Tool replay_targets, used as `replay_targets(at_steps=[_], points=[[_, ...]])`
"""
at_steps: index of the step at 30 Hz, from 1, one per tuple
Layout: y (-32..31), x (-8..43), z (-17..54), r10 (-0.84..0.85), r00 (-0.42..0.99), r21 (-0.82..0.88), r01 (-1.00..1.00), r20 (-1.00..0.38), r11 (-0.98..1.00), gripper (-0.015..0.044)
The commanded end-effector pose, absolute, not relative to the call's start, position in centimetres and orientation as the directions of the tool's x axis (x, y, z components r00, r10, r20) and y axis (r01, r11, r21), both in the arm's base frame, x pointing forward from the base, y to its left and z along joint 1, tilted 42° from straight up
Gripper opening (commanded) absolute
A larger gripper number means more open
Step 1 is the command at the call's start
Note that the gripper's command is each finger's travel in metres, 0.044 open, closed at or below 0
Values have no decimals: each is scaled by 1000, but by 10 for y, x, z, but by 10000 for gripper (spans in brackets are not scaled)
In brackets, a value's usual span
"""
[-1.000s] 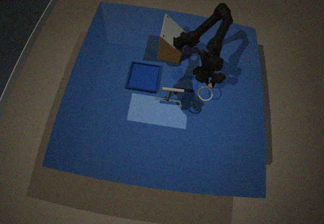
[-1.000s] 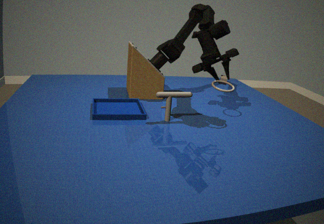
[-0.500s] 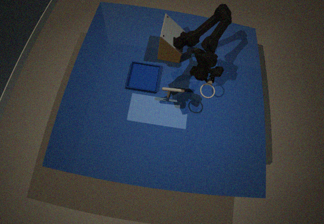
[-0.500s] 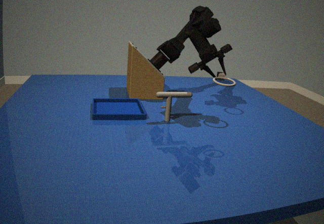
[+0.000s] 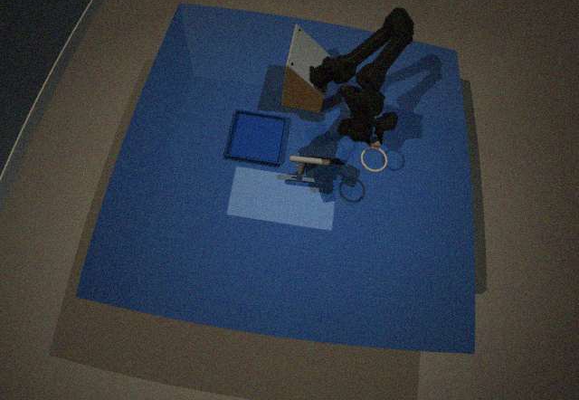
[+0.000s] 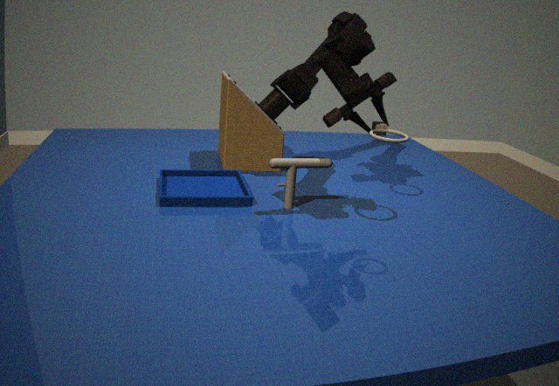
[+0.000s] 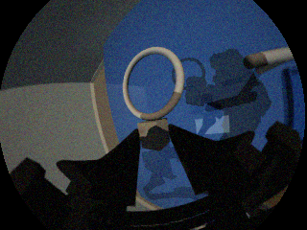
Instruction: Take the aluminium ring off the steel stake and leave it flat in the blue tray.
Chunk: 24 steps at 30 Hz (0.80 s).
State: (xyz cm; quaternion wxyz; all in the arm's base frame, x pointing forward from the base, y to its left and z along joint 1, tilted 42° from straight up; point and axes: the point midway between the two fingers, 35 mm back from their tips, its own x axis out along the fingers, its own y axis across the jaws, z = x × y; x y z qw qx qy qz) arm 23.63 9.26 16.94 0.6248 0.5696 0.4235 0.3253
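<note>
Ring (image 5: pixel 362 164) (image 6: pixel 389 141) (image 7: pixel 181 79) held aloft by its tab (image 5: pixel 375 144) (image 6: pixel 380 126) (image 7: pixel 153 128) in the hand (image 5: pixel 375 143) (image 6: pixel 379 127) (image 7: pixel 153 129), off the stake (image 5: pixel 300 169) (image 6: pixel 290 188); tray (image 5: pixel 255 161) (image 6: pixel 206 202) (image 7: pixel 288 98) seen across the stake from it, blue-walled.
</note>
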Motion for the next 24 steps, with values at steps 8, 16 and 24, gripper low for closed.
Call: replay_targets(at_steps=[8, 16, 24], points=[[106, 253, 142, 887, 422, 982, 90, -188, 165, 0], [120, 262, 123, 885, 420, 980, 92, -201, 178, 0], [134, 266, 105, 884, 420, 979, 92, -205, 183, 0]])
